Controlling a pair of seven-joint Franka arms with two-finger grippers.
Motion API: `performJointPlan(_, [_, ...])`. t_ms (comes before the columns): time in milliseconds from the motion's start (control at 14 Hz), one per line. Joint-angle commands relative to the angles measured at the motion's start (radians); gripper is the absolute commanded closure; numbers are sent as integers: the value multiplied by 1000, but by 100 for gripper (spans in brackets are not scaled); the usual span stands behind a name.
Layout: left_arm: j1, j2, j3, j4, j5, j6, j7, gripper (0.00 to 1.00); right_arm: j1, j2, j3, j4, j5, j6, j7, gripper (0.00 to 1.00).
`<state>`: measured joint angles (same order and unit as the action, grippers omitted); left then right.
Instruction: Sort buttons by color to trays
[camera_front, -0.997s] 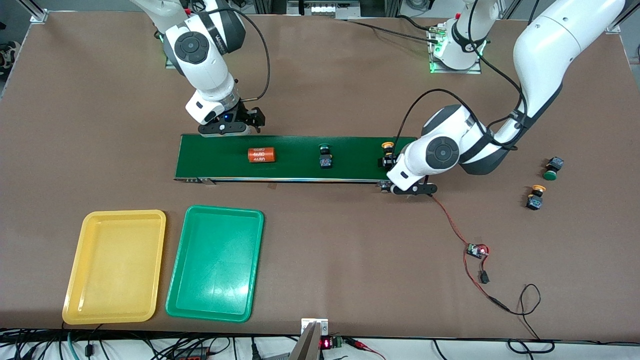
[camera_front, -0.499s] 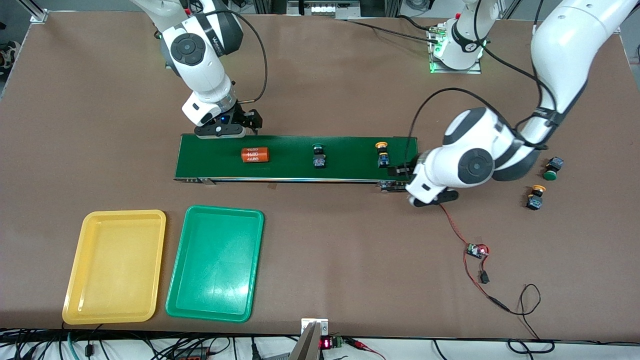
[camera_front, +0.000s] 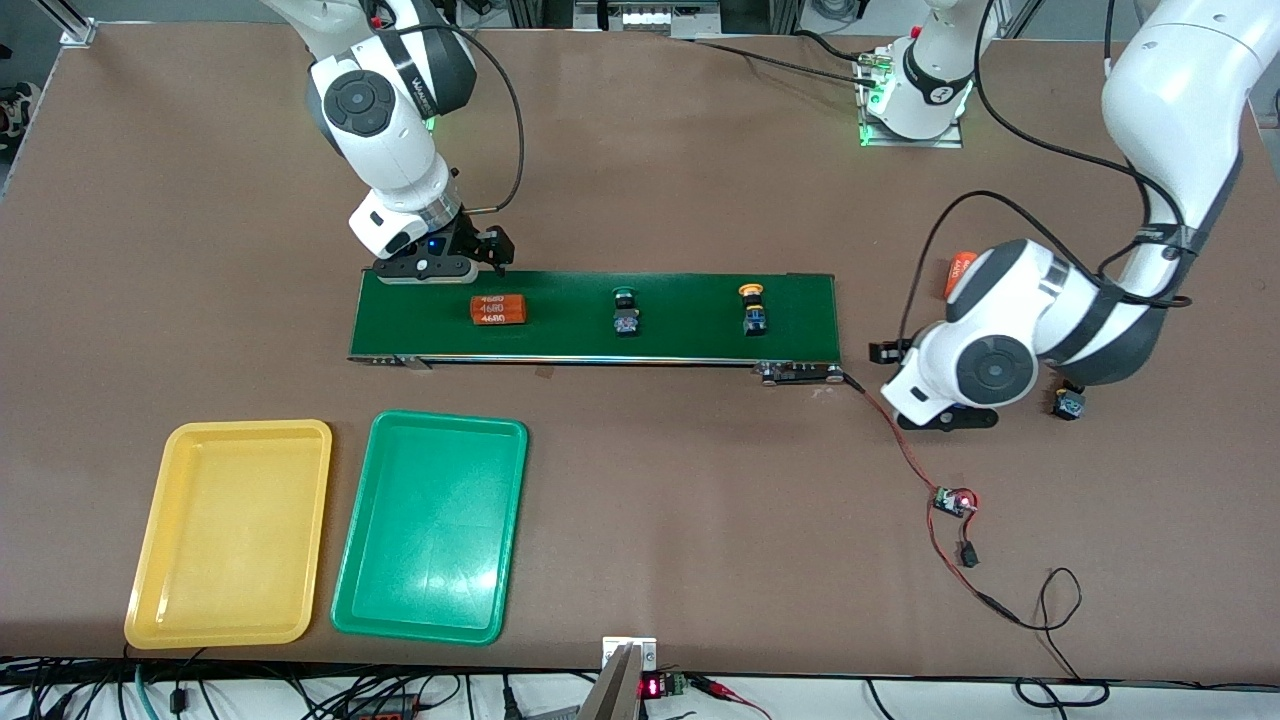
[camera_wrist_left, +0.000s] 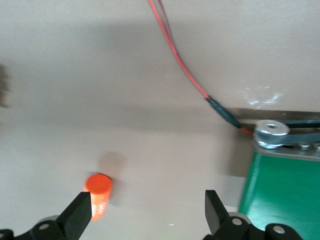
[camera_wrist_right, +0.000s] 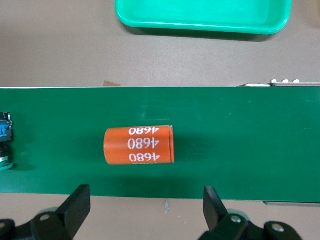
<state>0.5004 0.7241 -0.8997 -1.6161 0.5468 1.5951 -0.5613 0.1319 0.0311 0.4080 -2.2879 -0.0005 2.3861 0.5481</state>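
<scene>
My right pincer hung wide open over the belt's edge farthest from the front camera, empty, by the orange cylinder. My left pincer gaped empty over the tabletop off the belt's end. A green button and a yellow button sat on the belt. The yellow tray and green tray lay nearer the front camera than the belt.
</scene>
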Motion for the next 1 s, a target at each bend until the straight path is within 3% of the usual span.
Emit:
performJointPlan(0, [56,-14,-7,13,12,-15,150,0,-20,-8,5,15,-12,-25,-29,0])
performJointPlan(285, [113,-34,2,8,-2,-8,306,0,-52,-14,5,15,-10,-27,-54,0])
performJointPlan(427, [90,-110,109,-30,-54,41,466,0,-55,-16,5,27,-10,-31,-53,0])
performJointPlan(499, [63,-139,175,-42,-138,45,547,0,-55,-10,5,31,-9,-28,-50,0])
performJointPlan(641, [-63,-234,362,-115,-262,75,644,0,-43,6,5,44,-9,-31,-36,0])
performJointPlan(855, [-183,-397,531,-337,-291,166,753,0,-28,16,6,48,-9,-31,-30,0])
performJointPlan(926, [-197,-458,559,-422,-298,231,767,0,-26,20,6,51,-7,-31,-19,0])
